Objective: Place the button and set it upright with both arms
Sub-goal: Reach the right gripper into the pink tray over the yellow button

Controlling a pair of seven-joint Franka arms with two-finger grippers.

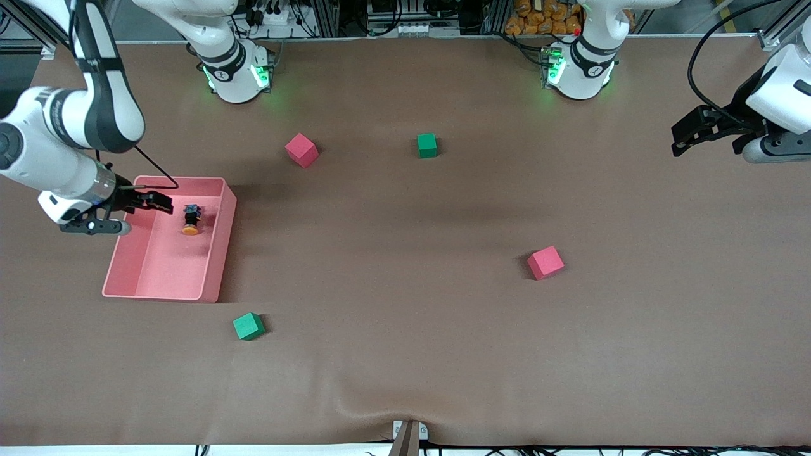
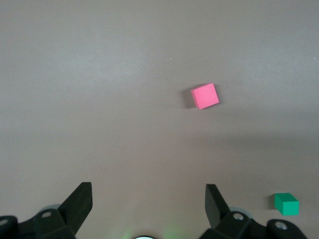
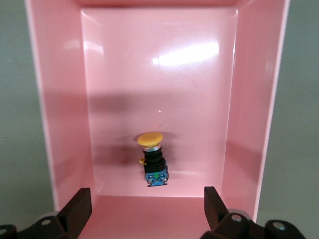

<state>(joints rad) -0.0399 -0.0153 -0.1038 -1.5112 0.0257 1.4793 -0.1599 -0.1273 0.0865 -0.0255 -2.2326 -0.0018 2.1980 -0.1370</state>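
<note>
Button (image 1: 191,219) lying on its side in the pink tray (image 1: 217,253), at the tray end farther from the front camera, orange cap pointing toward that camera and bluish base away from it. Not standing, not out of the tray, so nothing of the task done yet.

Right gripper (image 1: 152,201) hanging over the tray's outer rim, just beside the button, jaws spread wide and holding nothing. Right wrist view looking straight down the tray, button (image 3: 152,160) sitting between the two fingers (image 3: 77,208) but well short of them. Looks like the reach-in step before the first pick.

Left gripper (image 1: 690,134) parked up over the counter (image 1: 405,316) at the left arm's end, jaws also wide open and empty, just waiting. Only bare counter plus a red cube (image 2: 205,95) and a green cube (image 2: 286,203) in its wrist view.

Two red and two green cubes scattered around the counter, all but one green cube well apart from the tray, none in the way.

Next move, best guess: drop the right jaws into the tray and close across the black body rather than the cap, since the cap looks round and likely to slip. Tray wall sits close to the button, so not much room for a finger there. Then lift out, carry toward the middle, probably hand off or steady with the left arm to stand it up.
</note>
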